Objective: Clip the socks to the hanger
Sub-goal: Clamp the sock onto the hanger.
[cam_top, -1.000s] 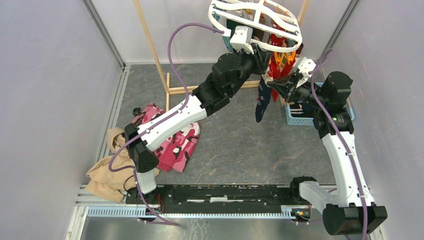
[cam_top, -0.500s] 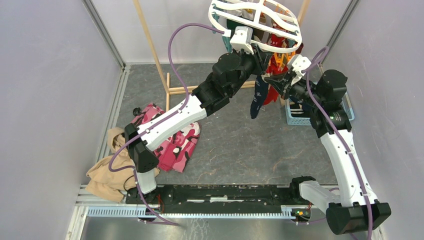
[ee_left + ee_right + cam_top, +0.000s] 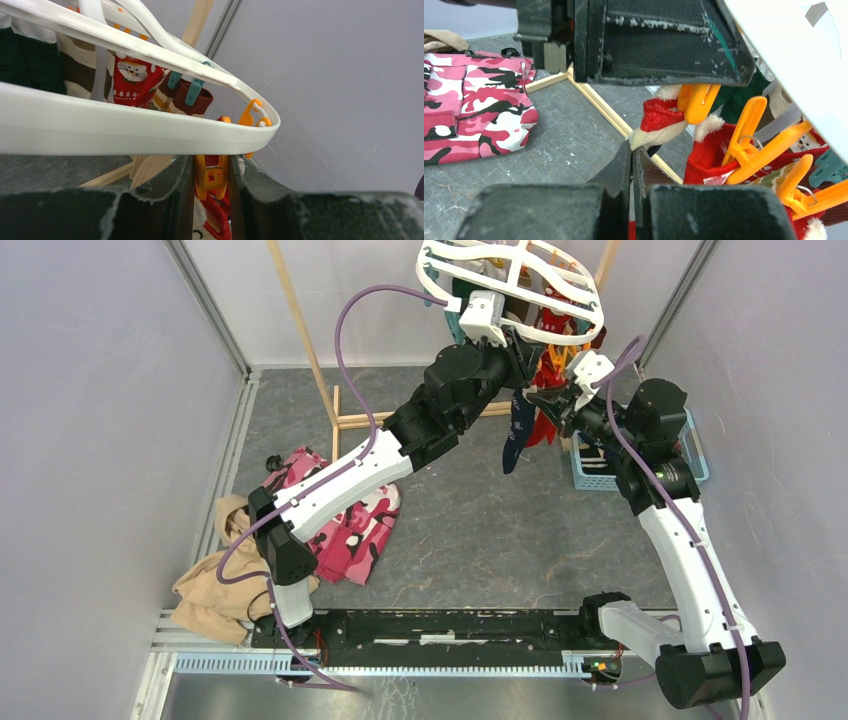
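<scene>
The white oval hanger point(image 3: 432, 288) hangs at the back, with its rim point(image 3: 125, 132) right above my left gripper point(image 3: 211, 167). That gripper is shut on an orange clip point(image 3: 211, 179) dangling under the rim, one finger on each side of it. My right gripper point(image 3: 632, 150) is shut on a sock point(image 3: 659, 122) with a red and cream cuff. It holds the cuff up against the lower end of that orange clip point(image 3: 696, 102). The sock's red body point(image 3: 515, 435) hangs below my right gripper point(image 3: 542, 400). Several other socks point(image 3: 132, 75) hang clipped to the hanger.
A pink camouflage cloth point(image 3: 345, 520) and a tan cloth point(image 3: 210, 590) lie on the floor at the left. A blue basket point(image 3: 600, 468) sits behind my right arm. The light wooden rack point(image 3: 300, 330) stands at the back, with its base bar point(image 3: 609, 112) under the clips.
My right gripper has barely moved with the sock, keeping the cuff near the orange clip. The left arm has stayed where it was.
</scene>
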